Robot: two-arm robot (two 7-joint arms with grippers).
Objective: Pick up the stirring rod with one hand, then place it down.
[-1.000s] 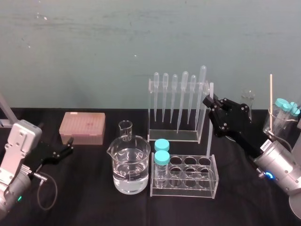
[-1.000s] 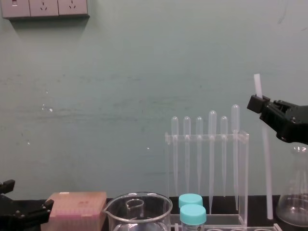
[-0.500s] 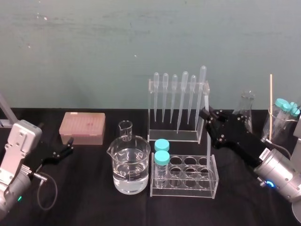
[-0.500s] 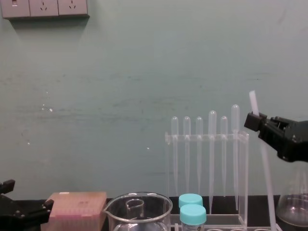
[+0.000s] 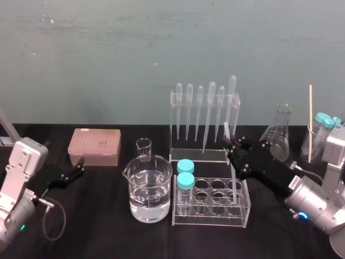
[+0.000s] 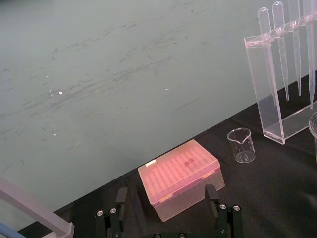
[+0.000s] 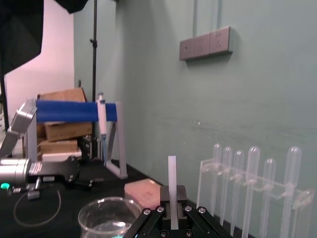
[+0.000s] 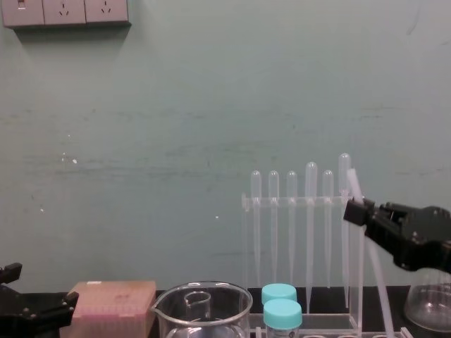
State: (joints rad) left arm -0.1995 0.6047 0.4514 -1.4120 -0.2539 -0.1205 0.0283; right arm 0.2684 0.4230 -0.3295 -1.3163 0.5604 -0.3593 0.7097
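The stirring rod [image 5: 232, 167] is a thin translucent white rod, standing nearly upright and slightly tilted. My right gripper [image 5: 233, 147] is shut on its upper part, and a short piece sticks out above the fingers. The rod's lower end reaches down at the right end of the clear tube rack [image 5: 213, 216]; I cannot tell whether it sits in a hole. In the chest view the rod [image 8: 373, 267] slants down from the gripper [image 8: 356, 211], in front of the pipette stand. The right wrist view shows the rod [image 7: 172, 183] clamped between the fingertips. My left gripper [image 5: 80, 167] stands open at the far left, nothing between its fingers [image 6: 121, 198].
A large beaker of water [image 5: 150, 189] and a small beaker [image 5: 144, 148] stand left of the rack, which holds two teal-capped tubes [image 5: 185, 175]. Behind is a pipette stand [image 5: 202, 116]. A pink tip box [image 5: 94, 146] lies at the left. A conical flask [image 5: 280, 132] and a beaker of tubes [image 5: 318, 140] stand at the right.
My right gripper has come down and to the left with the rod, from beside the flask to the tube rack's right end. The rod now leans more. The left arm has not moved.
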